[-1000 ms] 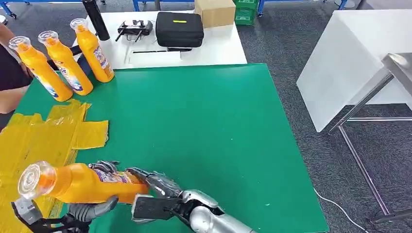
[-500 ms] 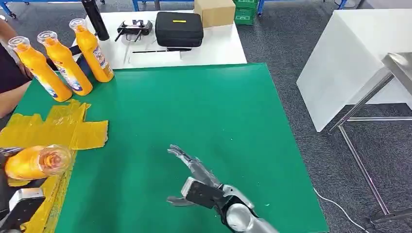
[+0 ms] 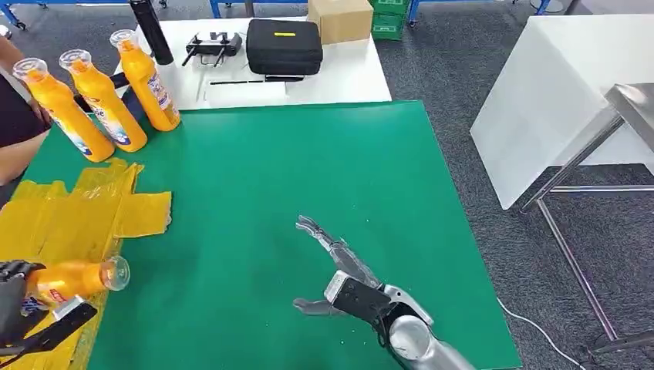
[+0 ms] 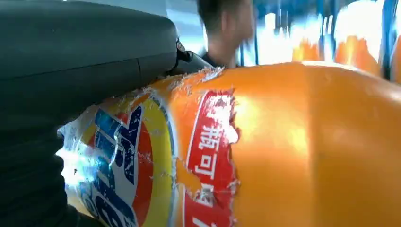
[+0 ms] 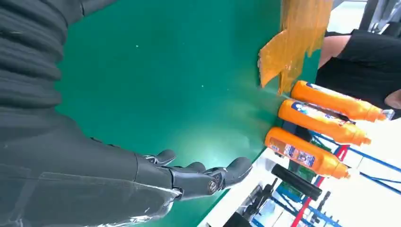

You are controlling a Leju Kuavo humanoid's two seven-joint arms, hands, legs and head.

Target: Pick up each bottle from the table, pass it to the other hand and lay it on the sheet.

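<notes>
Head view: your left hand [image 3: 15,297] sits at the near left edge of the green tabletop [image 3: 308,177], above the yellow sheet [image 3: 69,212]. It grips an orange bottle [image 3: 73,279] that lies roughly level, its clear cap pointing toward the middle of the tabletop. The left wrist view confirms the grasp: the dark fingers [image 4: 80,56] wrap over the bottle's torn label, and the orange body [image 4: 307,142] lies close against the camera. From these pictures you cannot tell whether the bottle touches the sheet or is held above it.

Your right hand [image 3: 339,270] is over the green surface near the front edge, well apart from the held bottle. Its fingers are stretched forward and spread, the thumb out to the side, and nothing is in it. The right wrist view shows the same: extended fingers [image 5: 198,175] above bare green, with no object between them.

Three more orange bottles stand upright in a row at the far left corner of the tabletop, just beyond the sheet: the left one [image 3: 62,108], the middle one [image 3: 104,100] and the right one [image 3: 146,81]. A person's arm [image 3: 15,154] rests at the left edge beside them. Behind the green surface, a white table [image 3: 339,77] carries a black case [image 3: 284,46] and a cardboard box [image 3: 341,19].
</notes>
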